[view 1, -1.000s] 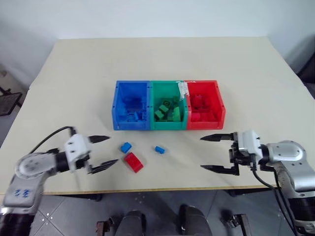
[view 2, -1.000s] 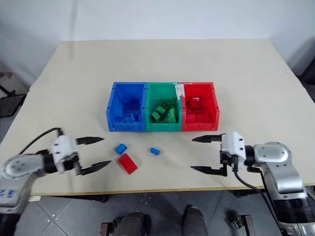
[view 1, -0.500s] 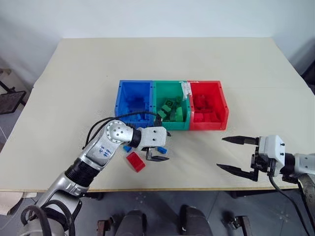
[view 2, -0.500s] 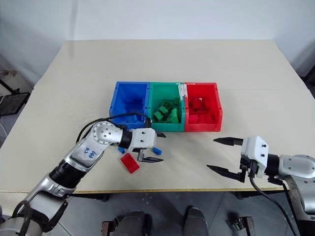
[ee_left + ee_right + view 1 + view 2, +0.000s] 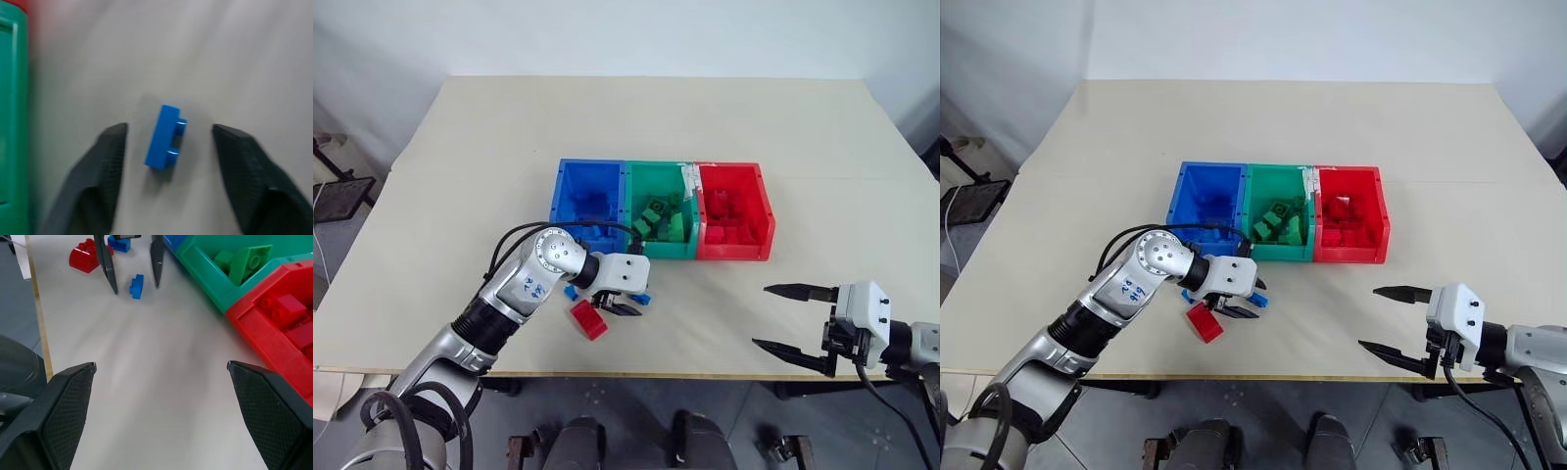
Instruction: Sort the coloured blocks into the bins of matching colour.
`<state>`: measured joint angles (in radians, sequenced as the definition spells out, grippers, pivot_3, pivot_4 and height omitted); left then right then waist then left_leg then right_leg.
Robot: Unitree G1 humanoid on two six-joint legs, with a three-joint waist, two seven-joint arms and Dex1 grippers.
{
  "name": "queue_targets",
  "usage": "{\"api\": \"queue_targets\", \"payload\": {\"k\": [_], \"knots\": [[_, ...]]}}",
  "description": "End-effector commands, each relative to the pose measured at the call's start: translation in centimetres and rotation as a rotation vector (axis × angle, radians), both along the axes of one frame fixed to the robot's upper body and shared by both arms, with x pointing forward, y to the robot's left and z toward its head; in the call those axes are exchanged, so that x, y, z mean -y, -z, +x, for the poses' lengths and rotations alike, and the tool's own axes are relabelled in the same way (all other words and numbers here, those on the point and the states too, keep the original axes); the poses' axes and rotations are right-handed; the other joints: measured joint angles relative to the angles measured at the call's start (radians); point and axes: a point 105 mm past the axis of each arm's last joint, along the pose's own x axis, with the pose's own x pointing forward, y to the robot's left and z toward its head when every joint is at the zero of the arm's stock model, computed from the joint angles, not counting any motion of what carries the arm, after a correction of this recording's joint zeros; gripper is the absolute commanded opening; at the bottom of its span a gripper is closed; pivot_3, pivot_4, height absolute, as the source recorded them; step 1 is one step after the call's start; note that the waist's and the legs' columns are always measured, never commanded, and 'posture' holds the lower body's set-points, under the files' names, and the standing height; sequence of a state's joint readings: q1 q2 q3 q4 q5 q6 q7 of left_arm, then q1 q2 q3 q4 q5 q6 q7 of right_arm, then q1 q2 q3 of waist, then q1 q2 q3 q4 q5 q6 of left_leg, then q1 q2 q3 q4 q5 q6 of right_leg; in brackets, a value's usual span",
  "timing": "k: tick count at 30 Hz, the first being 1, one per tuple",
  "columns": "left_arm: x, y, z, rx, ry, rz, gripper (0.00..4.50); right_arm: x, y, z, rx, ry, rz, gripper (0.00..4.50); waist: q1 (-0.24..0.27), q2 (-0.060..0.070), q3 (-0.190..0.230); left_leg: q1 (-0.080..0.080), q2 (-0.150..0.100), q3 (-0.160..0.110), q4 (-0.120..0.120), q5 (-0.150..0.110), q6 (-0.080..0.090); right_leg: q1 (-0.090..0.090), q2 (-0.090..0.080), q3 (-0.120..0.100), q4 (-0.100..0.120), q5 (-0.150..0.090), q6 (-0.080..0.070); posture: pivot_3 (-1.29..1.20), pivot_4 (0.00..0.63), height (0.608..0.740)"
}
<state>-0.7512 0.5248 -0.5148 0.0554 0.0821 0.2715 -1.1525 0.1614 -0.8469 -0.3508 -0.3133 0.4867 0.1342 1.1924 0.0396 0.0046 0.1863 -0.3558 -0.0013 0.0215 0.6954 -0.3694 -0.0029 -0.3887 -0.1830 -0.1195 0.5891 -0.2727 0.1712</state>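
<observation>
The small blue block (image 5: pixel 166 137), lying on the table (image 5: pixel 607 127) at lower centre of the head views before the bins (image 5: pixel 661 209), is being straddled untouched by the left gripper (image 5: pixel 168 142), its long axis running along the parted fingers, while the right gripper (image 5: pixel 800 318) is being held wide open at lower right.

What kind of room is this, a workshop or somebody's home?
Probably a lab or test room, not a home: a bare beige table against plain white walls, a row of three coloured bins holding toy bricks, and grey tiled floor beneath.
</observation>
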Motion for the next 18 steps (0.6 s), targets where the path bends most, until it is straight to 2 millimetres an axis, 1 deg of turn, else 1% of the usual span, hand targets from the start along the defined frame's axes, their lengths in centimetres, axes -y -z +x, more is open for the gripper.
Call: {"api": "queue_targets", "payload": {"k": [1,5,7,9,10,13,16,18], "knots": [[-0.8,1.0,0.3,-0.032,-0.062,0.004,1.50,-0.4,-1.1,-0.1,0.037,-0.024,0.005,4.50,0.003,0.000,0.000,0.000,0.000,0.000,0.001,0.000,0.000,0.000,0.000,0.000,0.000,0.000,0.000,0.00,0.150,0.740],[-1.0,0.1,0.3,-0.007,-0.095,-0.042,0.37,-0.8,-1.2,-0.1,0.036,-0.037,0.021,4.50,0.007,0.000,0.000,0.000,0.000,0.000,0.003,0.000,0.001,0.002,0.000,0.000,0.000,0.000,0.000,0.00,0.150,0.740],[-0.9,-0.8,0.7,0.018,-0.135,-0.112,0.37,-1.1,-1.4,0.0,0.044,-0.039,0.042,4.50,0.007,0.000,0.000,0.000,0.000,0.000,0.003,-0.001,0.001,0.002,0.000,0.000,0.000,0.000,0.000,0.00,0.150,0.740],[-0.8,-2.8,1.3,0.042,-0.216,-0.263,0.37,-1.9,-2.2,0.5,0.080,-0.030,0.099,4.50,0.007,0.000,0.000,0.000,0.000,0.000,0.003,-0.001,0.001,0.001,0.000,0.000,0.000,0.000,0.000,0.00,0.150,0.740],[-1.2,-3.6,1.4,0.051,-0.256,-0.325,0.37,-2.4,-2.6,0.7,0.115,-0.030,0.127,4.50,0.006,0.000,0.000,0.000,0.000,0.000,0.003,-0.001,0.001,0.001,0.000,0.000,0.000,0.000,0.000,0.00,0.150,0.740],[-3.2,-6.0,2.0,0.099,-0.415,-0.494,0.37,-4.1,-3.9,1.3,0.219,-0.009,0.225,4.50,0.003,0.000,0.000,-0.001,0.000,-0.001,0.002,-0.001,0.001,0.000,0.000,0.000,0.001,0.000,0.000,0.00,0.150,0.740],[-5.1,-8.2,3.4,0.190,-0.574,-0.641,0.37,-4.7,-4.3,2.3,0.257,0.039,0.282,4.50,0.001,0.000,0.000,-0.001,0.001,-0.002,0.002,-0.001,0.000,-0.001,0.000,0.000,0.002,0.000,0.000,0.00,0.150,0.740],[-5.9,-9.3,4.3,0.238,-0.650,-0.713,0.37,-4.8,-4.3,2.9,0.267,0.064,0.299,4.50,0.005,0.000,0.000,-0.002,0.000,-0.002,0.003,-0.001,0.000,-0.001,0.000,0.000,0.002,0.000,0.001,0.00,0.150,0.740]]}}
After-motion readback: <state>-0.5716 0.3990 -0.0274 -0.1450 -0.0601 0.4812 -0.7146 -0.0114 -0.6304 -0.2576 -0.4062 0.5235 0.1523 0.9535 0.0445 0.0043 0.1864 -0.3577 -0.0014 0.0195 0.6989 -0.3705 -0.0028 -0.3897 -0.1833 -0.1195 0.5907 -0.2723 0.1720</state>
